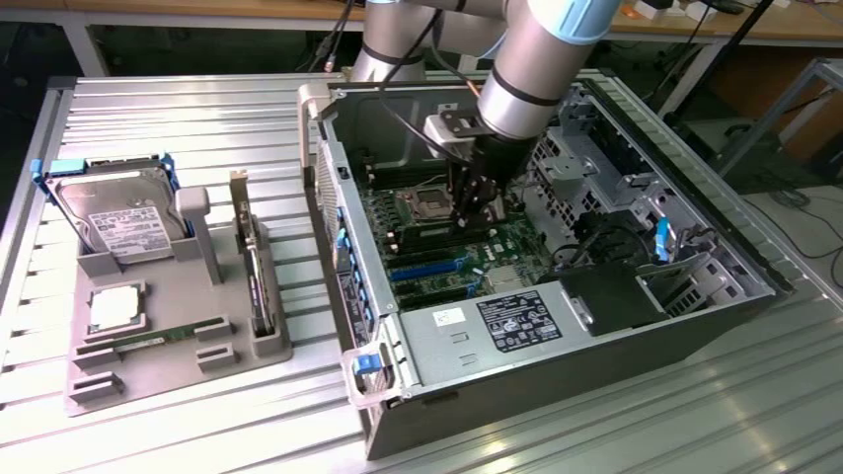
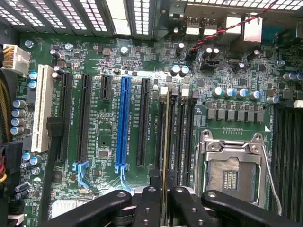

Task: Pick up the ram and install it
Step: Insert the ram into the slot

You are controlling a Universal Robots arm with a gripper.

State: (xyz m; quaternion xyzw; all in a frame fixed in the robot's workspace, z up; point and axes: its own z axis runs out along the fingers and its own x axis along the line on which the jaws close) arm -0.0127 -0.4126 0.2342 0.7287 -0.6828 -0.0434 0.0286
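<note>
Inside the computer case (image 1: 554,385), along the memory slots (image 2: 182,132) beside the CPU socket (image 2: 232,165): ram (image 2: 166,142) edge-on | arm (image 1: 534,69) reaches straight down into the case | gripper (image 2: 165,198) nearly closed, fingers (image 2: 150,208) pinching the ram from both sides

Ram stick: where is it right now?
In the wrist view the ram stands edge-on between the jaws, lined up along the black memory slots, between the CPU socket and the blue slot.
</note>
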